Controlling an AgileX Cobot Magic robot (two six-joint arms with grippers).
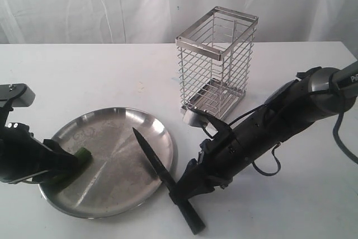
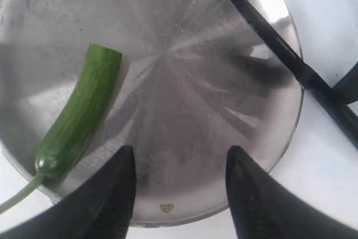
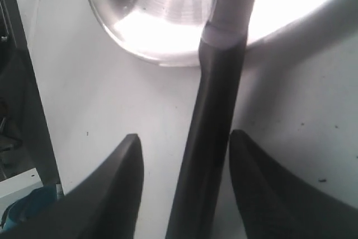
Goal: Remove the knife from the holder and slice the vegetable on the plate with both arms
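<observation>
left pincer [image 2: 180, 152] released at plate [image 2: 295, 102] rim, beside vegetable [image 2: 78, 118] | right pincer [image 3: 184, 135] released astride knife [image 1: 152, 155], blade across rim

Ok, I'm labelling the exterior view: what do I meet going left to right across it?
Left pincer → vegetable → knife → holder.

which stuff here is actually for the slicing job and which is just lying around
For the job: knife, holder, plate, vegetable, left gripper, right gripper.

Just there: table, curtain.
</observation>
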